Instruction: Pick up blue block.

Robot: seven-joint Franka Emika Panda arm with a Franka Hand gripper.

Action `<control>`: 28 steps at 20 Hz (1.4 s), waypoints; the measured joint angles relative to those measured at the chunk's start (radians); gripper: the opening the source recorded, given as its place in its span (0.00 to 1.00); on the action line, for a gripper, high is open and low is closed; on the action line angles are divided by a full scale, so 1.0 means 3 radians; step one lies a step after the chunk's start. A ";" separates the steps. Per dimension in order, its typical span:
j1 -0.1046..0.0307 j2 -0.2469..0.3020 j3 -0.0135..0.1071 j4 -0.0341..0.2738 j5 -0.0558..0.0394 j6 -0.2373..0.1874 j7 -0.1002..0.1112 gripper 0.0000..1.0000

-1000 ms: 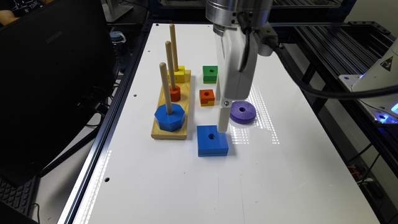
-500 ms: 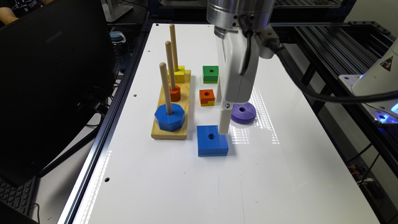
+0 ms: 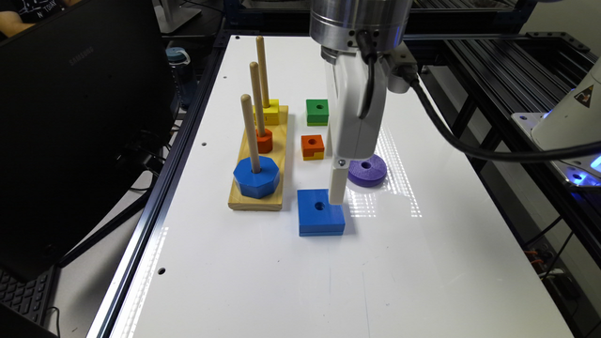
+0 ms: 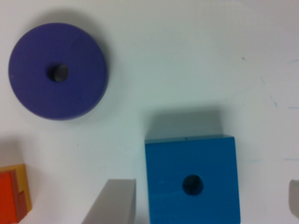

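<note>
The blue block (image 3: 320, 211) lies flat on the white table (image 3: 422, 263), between the spread fingers of the gripper (image 4: 201, 205). Behind: purple disc (image 3: 367, 170), orange block (image 3: 312, 146), green block (image 3: 317, 111). Beside: wooden peg board (image 3: 257, 188). The monitor (image 3: 80, 117) reads "SAMSUNG".

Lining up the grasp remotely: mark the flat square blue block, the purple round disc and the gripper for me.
Flat square blue block (image 4: 191, 179), wrist view, top face beside the centre hole.
Purple round disc (image 3: 367, 171), exterior view, top face near the hole.
Gripper (image 4: 205, 203), wrist view, midway between its spread fingertips.
</note>
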 joint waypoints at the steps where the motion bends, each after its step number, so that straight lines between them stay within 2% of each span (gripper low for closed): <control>1: 0.0000 0.0006 -0.0004 0.0001 -0.0003 0.0000 0.0000 1.00; 5: 0.0000 0.0137 -0.0029 0.0018 -0.0043 0.0086 0.0001 1.00; 7: 0.0000 0.0207 -0.0041 0.0081 -0.0069 0.0108 0.0002 1.00; 9: 0.0000 0.0298 -0.0066 0.0234 -0.0100 0.0081 0.0002 1.00; 10: 0.0000 0.0367 -0.0080 0.0343 -0.0127 0.0067 0.0002 1.00; 11: 0.0000 0.0489 -0.0095 0.0529 -0.0159 0.0012 0.0002 1.00; 12: 0.0001 0.0588 -0.0099 0.0664 -0.0185 -0.0036 0.0003 1.00; 14: 0.0003 0.0732 -0.0101 0.0840 -0.0216 -0.0102 0.0006 1.00; 16: 0.0005 0.0767 -0.0101 0.0877 -0.0222 -0.0121 0.0006 1.00; 19: 0.0014 0.0764 -0.0099 0.0878 -0.0222 -0.0129 0.0012 1.00; 25: 0.0089 0.0764 -0.0094 0.0875 -0.0228 -0.0152 0.0100 1.00; 28: 0.0094 0.0760 -0.0093 0.0873 -0.0234 -0.0175 0.0113 1.00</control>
